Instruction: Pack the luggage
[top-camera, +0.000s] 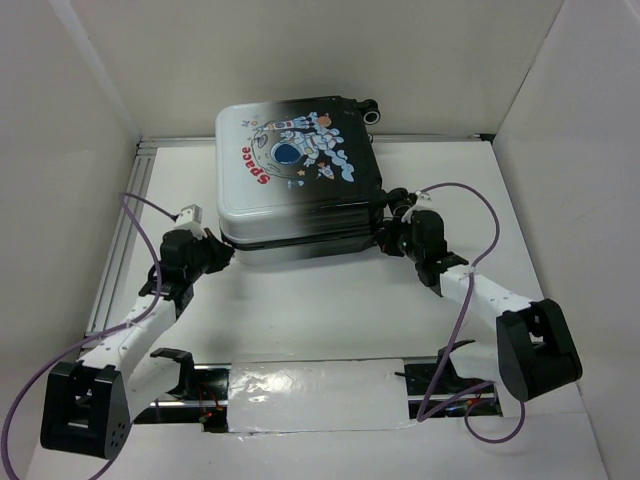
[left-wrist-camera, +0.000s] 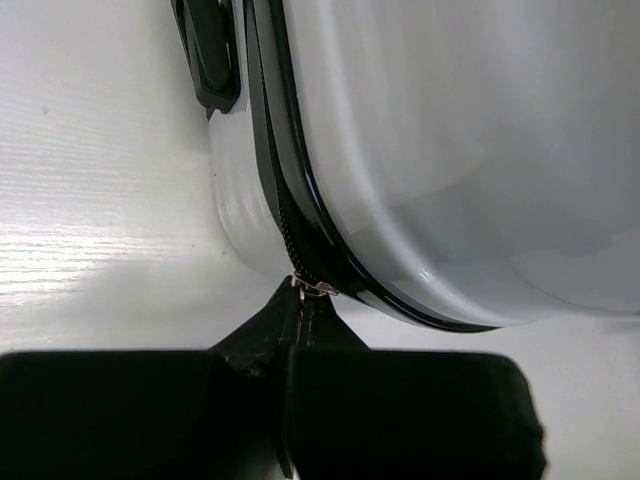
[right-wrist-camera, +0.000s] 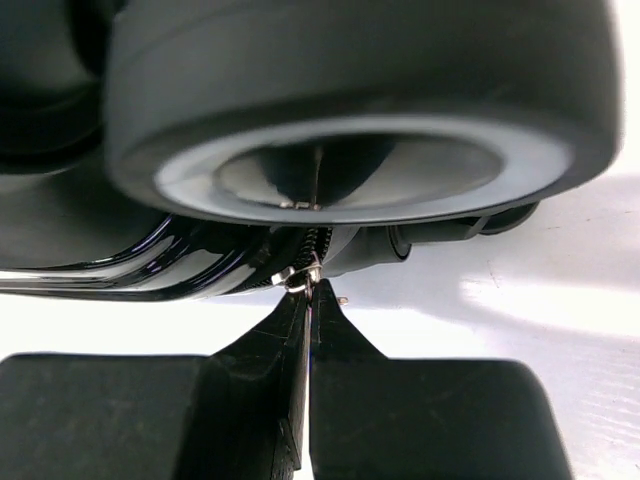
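Luggage (top-camera: 298, 175) lies flat on table (top-camera: 330, 310), lid up. My L gripper (top-camera: 224, 250) pinches left zip tab (left-wrist-camera: 312, 290) tight at near-left corner. R gripper (top-camera: 384, 237) pinches right zip tab (right-wrist-camera: 300, 280) by wheel (right-wrist-camera: 360, 110). Prob so I can pull zip shut.

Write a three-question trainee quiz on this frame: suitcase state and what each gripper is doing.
1. True or false: the luggage lies with its shell halves swung apart.
2. What does the right gripper pinch? A) a sock B) a zipper pull C) a strap
3. Fill in: the left gripper is ___ on the left zipper pull at the luggage's seam.

Key: 1 false; 2 B; 3 shut.
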